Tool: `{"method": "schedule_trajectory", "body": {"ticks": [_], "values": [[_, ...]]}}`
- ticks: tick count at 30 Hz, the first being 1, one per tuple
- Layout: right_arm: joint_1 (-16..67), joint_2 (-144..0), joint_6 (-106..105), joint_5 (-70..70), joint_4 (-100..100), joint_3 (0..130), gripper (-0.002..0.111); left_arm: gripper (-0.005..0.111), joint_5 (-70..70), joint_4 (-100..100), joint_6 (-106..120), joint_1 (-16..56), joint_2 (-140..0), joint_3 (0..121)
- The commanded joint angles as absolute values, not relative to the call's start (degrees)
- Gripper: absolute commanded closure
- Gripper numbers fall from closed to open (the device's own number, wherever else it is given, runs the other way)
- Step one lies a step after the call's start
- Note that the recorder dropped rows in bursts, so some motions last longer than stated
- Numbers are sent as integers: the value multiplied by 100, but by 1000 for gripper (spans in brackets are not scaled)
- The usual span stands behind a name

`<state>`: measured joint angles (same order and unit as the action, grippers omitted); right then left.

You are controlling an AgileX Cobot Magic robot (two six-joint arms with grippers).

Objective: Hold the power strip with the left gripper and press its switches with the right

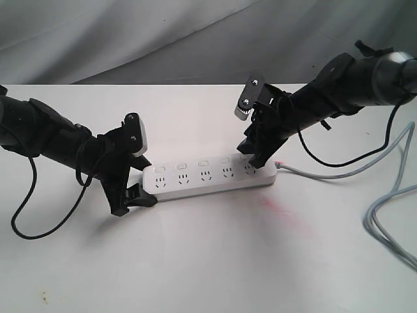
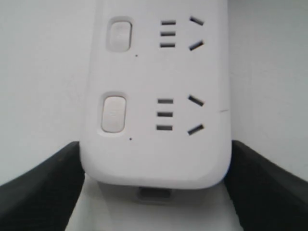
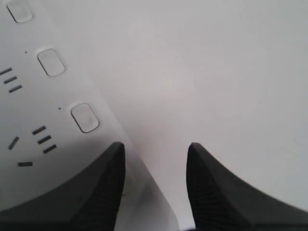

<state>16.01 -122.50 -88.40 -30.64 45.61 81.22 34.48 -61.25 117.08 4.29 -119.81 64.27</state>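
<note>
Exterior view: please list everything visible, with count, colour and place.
power strip: one, white, flat on the table's middle
switches: four visible, white, along the strip's far edge
sockets: five, dark slots, along the strip
cord: one, grey, from the strip's right end across the table
table: one, white, underneath
cloth: one, grey, behind the table
left gripper: one, black, fingers against both sides of the strip's left end
right gripper: one, black, open, over the strip's right end

The power strip [image 1: 208, 177] is smooth white plastic, faintly glossy. The right end effector [image 3: 155, 151] has matt black, finely ribbed fingers [image 3: 216, 192]. The worktop [image 1: 215, 261] is matt white, the backdrop [image 1: 163, 39] creased grey cloth.
</note>
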Motion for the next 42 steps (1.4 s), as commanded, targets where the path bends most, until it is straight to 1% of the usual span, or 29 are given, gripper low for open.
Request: {"method": "schedule_trajectory", "body": {"ticks": [1, 42], "values": [[1591, -12237, -8867, -2949, 4607, 8113, 69, 41, 3436, -6076, 11707, 465, -11991, 6434], [1482, -12842, -9091, -2860, 4409, 7833, 69, 41, 3436, -6076, 11707, 465, -11991, 6434]]}}
